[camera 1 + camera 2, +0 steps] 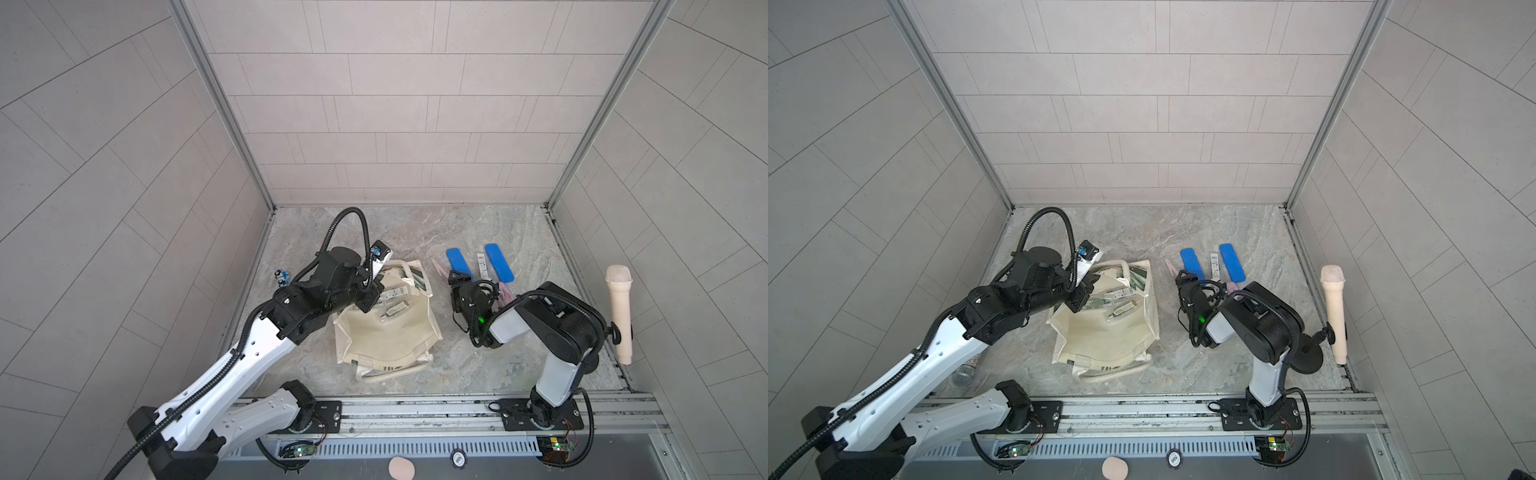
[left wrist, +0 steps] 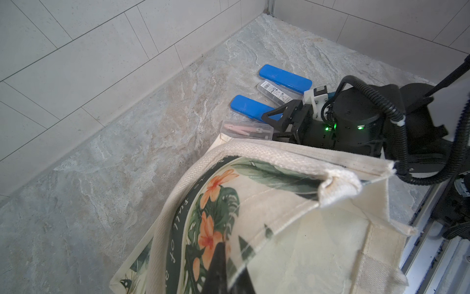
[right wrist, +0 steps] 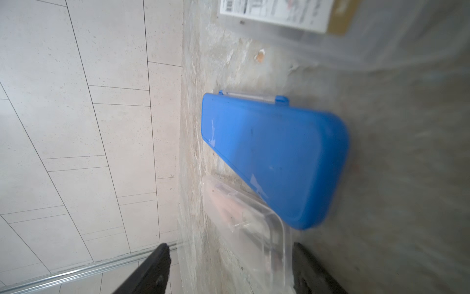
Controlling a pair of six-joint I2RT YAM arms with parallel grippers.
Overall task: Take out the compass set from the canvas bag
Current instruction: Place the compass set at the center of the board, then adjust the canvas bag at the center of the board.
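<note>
The cream canvas bag (image 1: 386,340) (image 1: 1100,336) lies on the stone floor with its mouth facing up. Its green leaf-and-flower print (image 2: 216,203) shows in the left wrist view. My left gripper (image 1: 369,300) (image 2: 223,269) is shut on the bag's upper rim and holds the mouth open. Several clear cases (image 1: 395,301) lie inside. Right of the bag, a clear compass set (image 1: 439,266) (image 2: 246,129) (image 3: 254,224) with a pink compass rests on the floor. My right gripper (image 1: 455,277) (image 3: 229,247) is open, its fingers on either side of that case's near end.
Two blue cases (image 1: 458,259) (image 1: 498,262) and a clear barcoded case (image 1: 481,264) lie just behind the right gripper. A cream microphone (image 1: 619,316) stands on a stand at the right wall. Another microphone (image 1: 965,374) lies by the left arm.
</note>
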